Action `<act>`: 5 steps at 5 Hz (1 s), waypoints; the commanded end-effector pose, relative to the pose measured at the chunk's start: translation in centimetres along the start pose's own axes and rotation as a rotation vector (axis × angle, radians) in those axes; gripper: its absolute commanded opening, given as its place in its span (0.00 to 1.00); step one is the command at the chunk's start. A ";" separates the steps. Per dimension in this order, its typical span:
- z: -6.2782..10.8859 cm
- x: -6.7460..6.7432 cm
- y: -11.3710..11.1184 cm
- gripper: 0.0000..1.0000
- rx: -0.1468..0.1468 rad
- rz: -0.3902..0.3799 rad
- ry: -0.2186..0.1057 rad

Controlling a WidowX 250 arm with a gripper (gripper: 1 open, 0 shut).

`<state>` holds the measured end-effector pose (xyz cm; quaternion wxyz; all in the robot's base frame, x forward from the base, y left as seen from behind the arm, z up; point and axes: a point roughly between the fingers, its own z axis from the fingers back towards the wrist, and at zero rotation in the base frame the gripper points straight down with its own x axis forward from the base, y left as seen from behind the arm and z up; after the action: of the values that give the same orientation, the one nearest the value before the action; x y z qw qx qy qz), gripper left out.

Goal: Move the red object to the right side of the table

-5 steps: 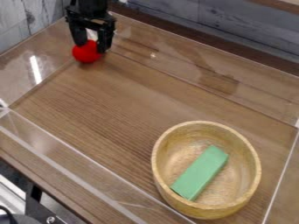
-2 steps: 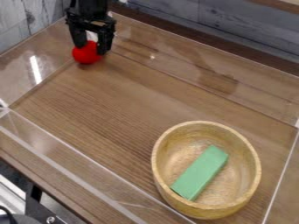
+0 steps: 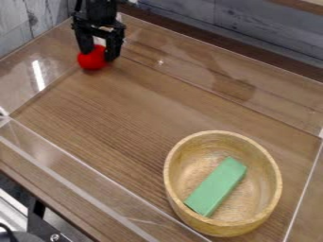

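Observation:
The red object (image 3: 91,60) is a small rounded toy lying on the table (image 3: 139,113) at the far left. My black gripper (image 3: 97,47) hangs straight down right over it, open, with one finger on each side of the toy's upper part. The fingers cover only parts of the toy's upper sides, so most of its red shows. Whether the fingers touch it I cannot tell.
A round light wooden bowl (image 3: 190,151) stands at the front right with a flat green block (image 3: 217,185) inside. Low clear acrylic walls (image 3: 32,76) border the tabletop on all sides.

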<state>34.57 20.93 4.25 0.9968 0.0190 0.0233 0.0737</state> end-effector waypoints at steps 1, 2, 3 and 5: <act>1.0 0.7 0.6 0.00 0.026 0.009 -0.045; 0.8 0.7 0.3 0.00 0.023 0.011 -0.043; 2.5 0.6 -0.4 0.00 0.007 0.016 -0.058; 6.5 0.5 -2.6 0.00 -0.025 0.003 -0.102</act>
<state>35.24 18.12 7.32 0.9969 -0.0060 0.0124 0.0768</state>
